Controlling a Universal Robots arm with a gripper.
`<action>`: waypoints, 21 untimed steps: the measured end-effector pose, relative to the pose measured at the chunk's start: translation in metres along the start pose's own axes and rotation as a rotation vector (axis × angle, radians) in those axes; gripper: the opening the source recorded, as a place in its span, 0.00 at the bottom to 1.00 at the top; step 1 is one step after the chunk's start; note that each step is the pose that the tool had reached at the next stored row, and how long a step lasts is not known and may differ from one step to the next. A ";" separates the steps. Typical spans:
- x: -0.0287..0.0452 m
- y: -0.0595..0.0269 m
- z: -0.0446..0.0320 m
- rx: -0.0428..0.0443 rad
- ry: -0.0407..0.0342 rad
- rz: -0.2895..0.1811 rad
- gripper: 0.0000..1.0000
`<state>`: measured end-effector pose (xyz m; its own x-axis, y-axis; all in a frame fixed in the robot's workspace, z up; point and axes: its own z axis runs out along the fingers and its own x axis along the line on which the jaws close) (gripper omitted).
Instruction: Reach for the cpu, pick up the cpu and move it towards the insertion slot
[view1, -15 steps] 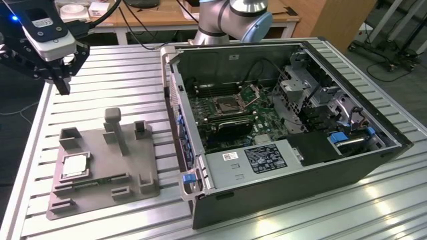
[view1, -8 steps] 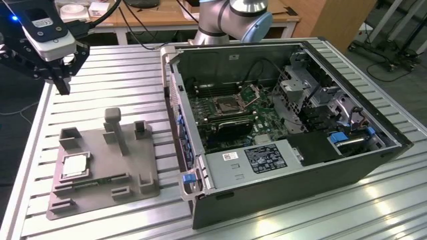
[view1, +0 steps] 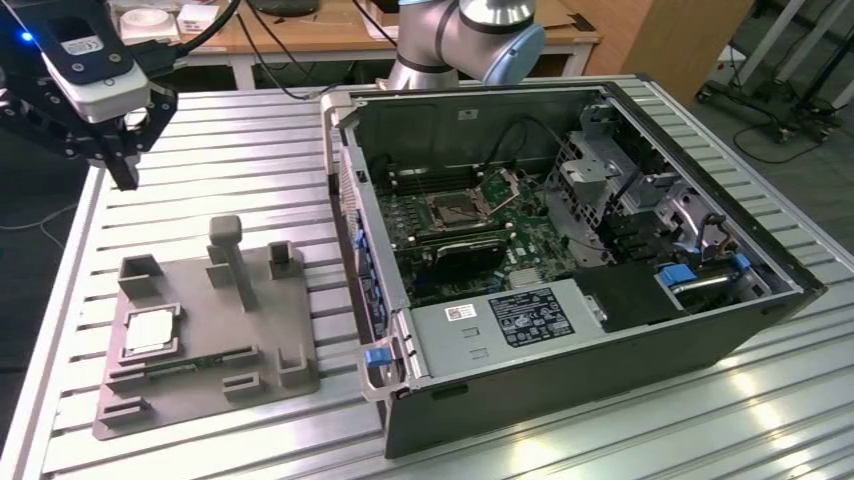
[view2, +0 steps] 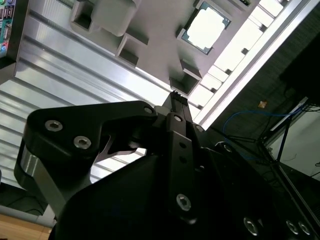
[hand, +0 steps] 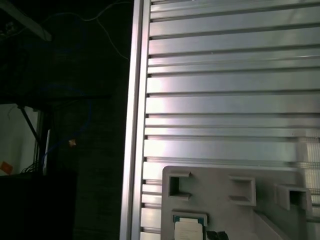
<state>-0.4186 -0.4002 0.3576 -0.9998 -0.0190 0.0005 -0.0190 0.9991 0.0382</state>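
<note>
A grey plastic fixture (view1: 254, 330) with upright posts and rectangular recesses lies on the slotted aluminium table (view1: 227, 170) at the exterior view's left, with a narrow green memory stick (view1: 200, 362) lying in one of its long recesses. Just beside it, to the exterior view's right, an open computer case (view1: 747, 330) lies on its side, showing a green motherboard (view1: 414, 250) and a labelled power supply (view1: 534, 315). A wooden desk (view1: 320, 35) stands behind the table.

I see cpu (hand: 189, 229) clipped by frame edge in first wrist view; arm (view1: 467, 35) cropped at top of exterior view.
</note>
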 end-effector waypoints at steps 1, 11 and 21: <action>0.0011 -0.0001 0.0000 0.0000 0.0000 0.000 0.11; 0.0133 -0.0022 0.0003 0.0000 0.0000 0.000 0.11; 0.0196 -0.0145 0.0028 -0.0001 -0.0001 0.000 0.11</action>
<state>-0.4379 -0.4149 0.3542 -0.9998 -0.0190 0.0004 -0.0189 0.9991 0.0383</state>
